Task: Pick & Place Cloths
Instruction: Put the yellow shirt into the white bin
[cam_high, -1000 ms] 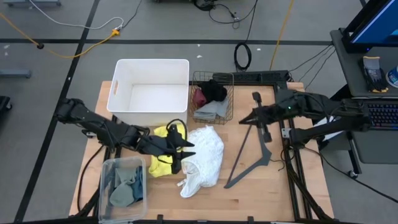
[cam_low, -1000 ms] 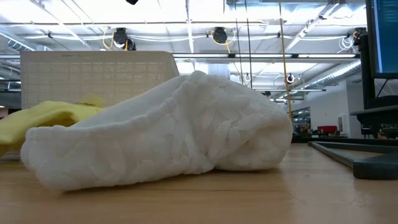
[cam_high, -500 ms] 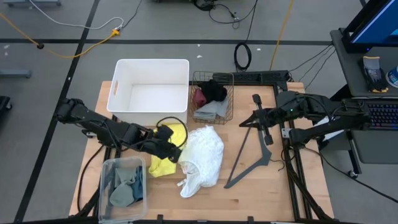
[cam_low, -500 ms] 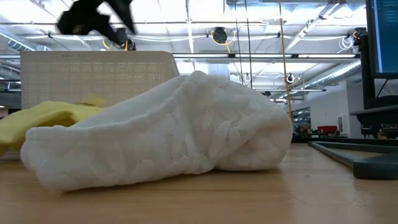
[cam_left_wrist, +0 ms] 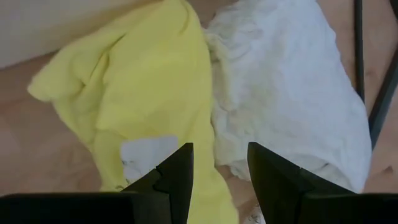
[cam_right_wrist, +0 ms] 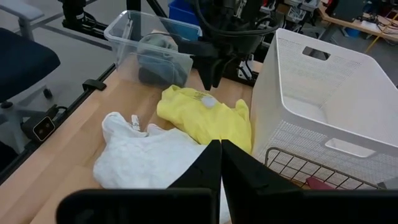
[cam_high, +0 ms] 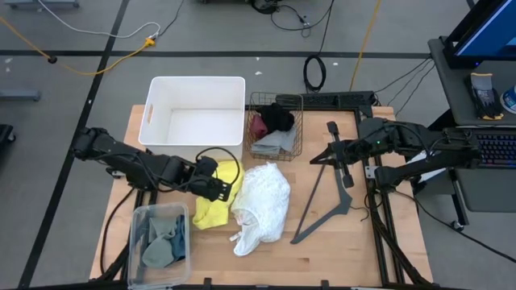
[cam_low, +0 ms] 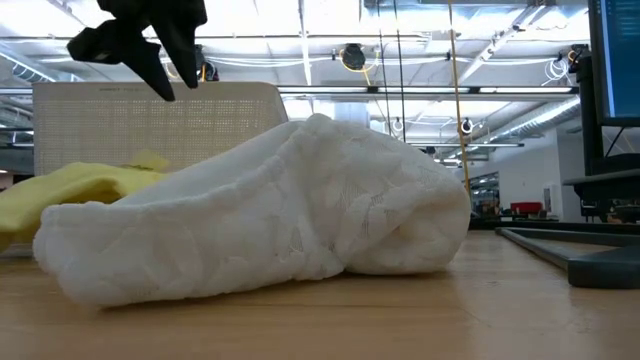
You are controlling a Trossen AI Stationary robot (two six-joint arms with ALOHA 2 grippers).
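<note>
Over the last second the left gripper (cam_high: 219, 182) had drawn back toward its own side of the table: earlier it reached to the near edge of the crumpled white lacy cloth (cam_high: 262, 205), and now it hung above the rumpled yellow cloth (cam_high: 213, 202), its fingers (cam_left_wrist: 176, 177) spread with nothing between them. In the low view it had come into sight at the upper left (cam_low: 160, 55). The right gripper (cam_high: 332, 151) had barely shifted and waited over the thin black angled metal bar (cam_high: 322, 213), fingers (cam_right_wrist: 208, 167) pressed together.

The surface was a pale wooden tabletop (cam_high: 322, 258) on a dark frame, with grey floor and cables around it and ceiling lights beyond.

Two cloths lay loose, yellow and white, touching each other. One white plastic bin (cam_high: 194, 119) stood empty-looking beside one wire basket (cam_high: 276, 122) holding maroon, black and grey cloths. One clear plastic tub (cam_high: 157, 245) held greyish-green cloths.
</note>
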